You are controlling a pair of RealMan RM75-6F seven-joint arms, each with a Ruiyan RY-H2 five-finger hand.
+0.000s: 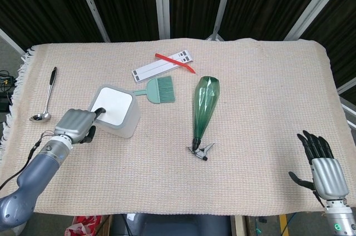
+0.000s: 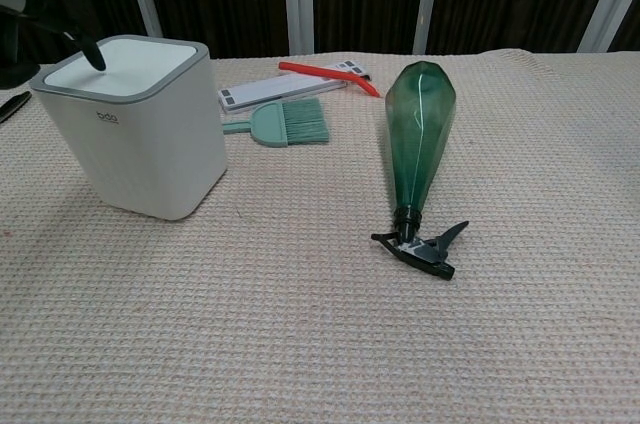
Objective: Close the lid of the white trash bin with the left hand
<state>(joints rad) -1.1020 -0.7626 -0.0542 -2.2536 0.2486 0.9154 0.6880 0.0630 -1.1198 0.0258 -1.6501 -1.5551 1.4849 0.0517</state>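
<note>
The white trash bin (image 1: 118, 112) (image 2: 140, 134) stands on the left part of the cloth, its lid (image 1: 112, 107) (image 2: 125, 62) lying flat and closed on top. My left hand (image 1: 77, 125) sits at the bin's left side with its fingers curled in and one dark fingertip (image 2: 93, 54) resting on the lid's near-left edge. In the chest view only that fingertip and a bit of the hand at the left border show. My right hand (image 1: 321, 163) hovers at the front right corner, fingers spread, holding nothing.
A green spray bottle (image 1: 203, 108) (image 2: 417, 149) lies in the middle, nozzle toward me. A small green brush (image 1: 157, 90), a white ruler (image 1: 162, 64) and a red strip (image 1: 175, 63) lie to the right of the bin, toward the back. A spoon (image 1: 45, 98) lies at far left.
</note>
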